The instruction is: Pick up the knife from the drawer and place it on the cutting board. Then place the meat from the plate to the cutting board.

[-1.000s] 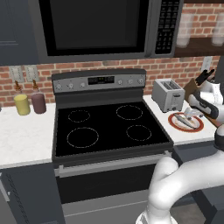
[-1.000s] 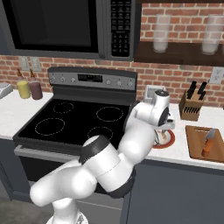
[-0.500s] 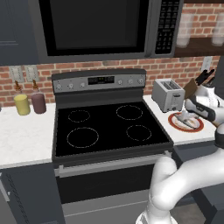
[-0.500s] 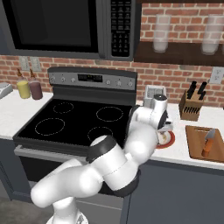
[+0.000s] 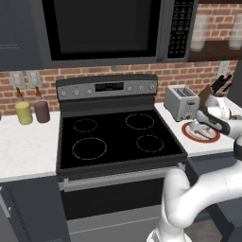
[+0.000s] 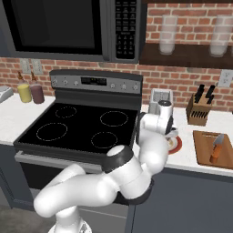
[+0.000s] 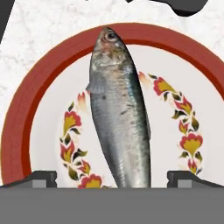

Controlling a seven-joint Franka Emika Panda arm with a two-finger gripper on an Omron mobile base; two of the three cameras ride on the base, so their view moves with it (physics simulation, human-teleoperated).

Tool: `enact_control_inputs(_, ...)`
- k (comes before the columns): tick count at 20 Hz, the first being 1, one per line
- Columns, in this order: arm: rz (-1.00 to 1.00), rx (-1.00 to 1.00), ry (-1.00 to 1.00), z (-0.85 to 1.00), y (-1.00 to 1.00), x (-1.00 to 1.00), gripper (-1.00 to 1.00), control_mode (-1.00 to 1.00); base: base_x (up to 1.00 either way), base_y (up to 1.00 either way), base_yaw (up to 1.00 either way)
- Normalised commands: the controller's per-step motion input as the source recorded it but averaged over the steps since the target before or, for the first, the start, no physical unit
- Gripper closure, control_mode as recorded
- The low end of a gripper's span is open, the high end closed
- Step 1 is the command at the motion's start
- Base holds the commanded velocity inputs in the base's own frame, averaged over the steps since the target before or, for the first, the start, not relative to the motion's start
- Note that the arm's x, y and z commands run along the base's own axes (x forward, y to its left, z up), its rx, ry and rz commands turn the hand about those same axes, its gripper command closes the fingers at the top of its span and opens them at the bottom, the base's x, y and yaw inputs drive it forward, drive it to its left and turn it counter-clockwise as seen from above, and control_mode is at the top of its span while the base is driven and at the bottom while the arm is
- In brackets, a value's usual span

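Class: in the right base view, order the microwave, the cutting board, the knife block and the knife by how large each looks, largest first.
1. Microwave
2. Cutting board, cut off by the picture's edge
3. Knife block, farther back, so it may look smaller than it is
4. Knife

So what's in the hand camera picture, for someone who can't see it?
A silver fish lies on a white plate with a red rim and flower pattern. The open gripper's two dark fingers stand on either side of its tail end.

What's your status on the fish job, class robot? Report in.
Gripper open, poised over the plate. Fish lies on the plate, between the fingertips. Knife on the cutting board. Nothing in the way.
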Motion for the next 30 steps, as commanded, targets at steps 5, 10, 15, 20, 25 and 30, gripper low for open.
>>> enact_control_inputs(5, 0.00, 0.00, 0.09, -0.20, 0.00, 0.18, -1.00, -1.00, 0.00, 0.00, 0.00)
enact_control_inputs(10, -0.01, 0.00, 0.06, -0.01, -0.09, 0.01, -1.00, -1.00, 0.00, 0.00, 0.00)
enact_control_inputs(15, -0.04, 0.00, 0.02, -0.06, -0.06, 0.00, -1.00, -1.00, 0.00, 0.00, 0.00)
enact_control_inputs(20, 0.00, 0.00, 0.00, -0.34, 0.00, 0.00, -1.00, -1.00, 0.00, 0.00, 0.00)
enact_control_inputs(25, 0.00, 0.00, 0.00, -0.60, 0.00, 0.00, -1.00, -1.00, 0.00, 0.00, 0.00)
enact_control_inputs(30, 0.00, 0.01, 0.00, -0.17, 0.00, 0.00, 1.00, -1.00, 0.00, 0.00, 0.00)
